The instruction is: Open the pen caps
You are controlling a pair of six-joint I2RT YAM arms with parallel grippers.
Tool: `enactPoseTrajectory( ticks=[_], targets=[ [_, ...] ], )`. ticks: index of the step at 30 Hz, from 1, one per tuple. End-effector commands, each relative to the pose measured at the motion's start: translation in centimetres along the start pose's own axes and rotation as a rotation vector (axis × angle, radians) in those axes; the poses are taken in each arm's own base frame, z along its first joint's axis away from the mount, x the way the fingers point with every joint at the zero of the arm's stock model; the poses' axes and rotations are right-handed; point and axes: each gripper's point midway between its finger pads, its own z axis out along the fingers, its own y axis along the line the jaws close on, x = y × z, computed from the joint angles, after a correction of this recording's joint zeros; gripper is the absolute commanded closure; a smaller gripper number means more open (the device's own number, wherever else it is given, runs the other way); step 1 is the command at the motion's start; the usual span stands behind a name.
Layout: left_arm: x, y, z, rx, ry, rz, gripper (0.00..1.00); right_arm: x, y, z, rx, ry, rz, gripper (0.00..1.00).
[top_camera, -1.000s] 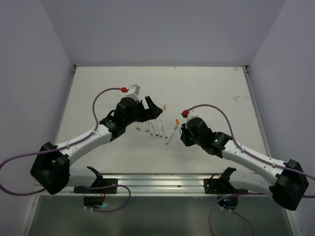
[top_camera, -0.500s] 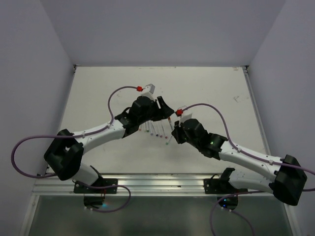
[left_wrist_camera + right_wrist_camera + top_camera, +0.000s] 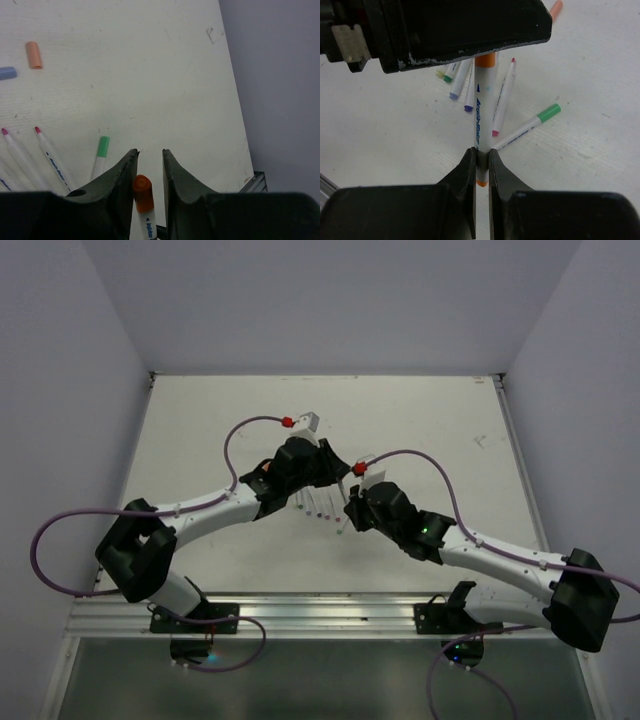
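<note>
My right gripper (image 3: 481, 151) is shut on the white barrel of an orange pen (image 3: 480, 110), near its orange tail end, and holds it up off the table. Its orange pen cap (image 3: 143, 192) sits between the jaws of my left gripper (image 3: 150, 152). The cap rests against the left finger, and a slim gap shows on the other side. From above, the left gripper (image 3: 336, 466) and the right gripper (image 3: 351, 504) meet over a row of pens (image 3: 320, 508). Two loose pen caps, orange (image 3: 34, 54) and blue (image 3: 6, 73), lie on the table.
A green-capped pen (image 3: 549, 112) lies on the table below the held pen. Beside it lie uncapped pens with pink (image 3: 504, 100) and purple (image 3: 470, 90) tips. The table's right edge (image 3: 240, 125) and the grey wall are well away from the left gripper.
My left arm has swung right to the pen held by the right gripper, and its jaws have narrowed from wide open around the orange cap. The right gripper shifted slightly left, still holding the pen.
</note>
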Motion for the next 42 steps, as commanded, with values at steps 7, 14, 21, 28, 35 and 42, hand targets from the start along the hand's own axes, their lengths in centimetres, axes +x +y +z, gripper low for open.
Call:
enactPoseTrajectory(
  ticks=[7,14,21,28,35,42],
  targets=[
    [-2.1,-2.0,0.2,0.040,-0.074,0.016,1.00,-3.2,1.0,-0.3,-0.018,-0.106,0.018,1.00],
    [-2.5,-3.1,-0.8,0.106,-0.100,0.031,1.00,-3.1,1.4,-0.5,-0.058,-0.142,0.053,0.60],
    [-3.3,-4.5,-2.3,0.178,-0.136,0.045,1.00,-3.9,1.4,-0.1,-0.050,-0.169,0.038,0.55],
    [-3.8,-5.5,-3.3,0.231,-0.157,0.037,1.00,-4.6,1.6,0.8,-0.039,-0.179,0.015,0.62],
    [-5.2,-6.5,-4.2,0.254,-0.203,0.043,1.00,-3.9,1.8,1.1,-0.058,-0.163,0.001,0.96],
    [-8.9,-7.9,-5.3,0.253,-0.329,0.061,1.00,-2.2,1.4,1.0,-0.065,-0.132,-0.030,1.00]
  ],
)
